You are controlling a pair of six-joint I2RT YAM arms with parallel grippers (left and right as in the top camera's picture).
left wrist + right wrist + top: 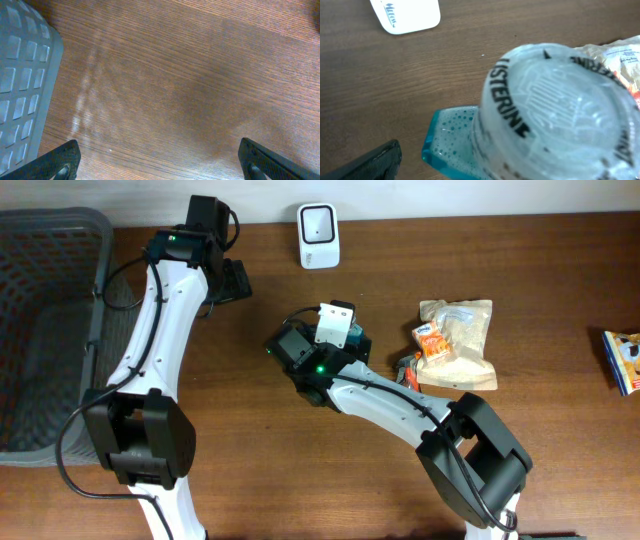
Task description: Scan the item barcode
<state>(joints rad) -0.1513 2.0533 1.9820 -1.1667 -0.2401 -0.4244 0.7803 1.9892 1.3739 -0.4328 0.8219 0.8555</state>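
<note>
I am looking down on the wooden table (540, 240), where a grey mesh basket (45, 330) is filling the far left edge. The left arm (160, 330) is reaching up beside the basket. Its left gripper (157, 152) is hanging over bare wood, fingers (55, 162) spread as wide as they go and gripping nothing. The right arm (390, 405) is stretching from the near edge toward mid-table. A crinkled snack bag (458, 345) is lying flat to the right of centre. Just left of it, the mouthwash bottle (550, 100), teal liquid under a clear cap lettered LISTERINE, is pointing its cap up at the wrist camera. The right gripper (342, 348) is sitting around the bottle with jaws gaping. The one finger (370, 162) I am seeing is standing clear of the bottle, and the cap is hiding the other. The white scanner (318, 235) is standing at the far edge, apart from the bottle. A small printed packet (625, 360) is lying at the right edge, partly cut off.
</note>
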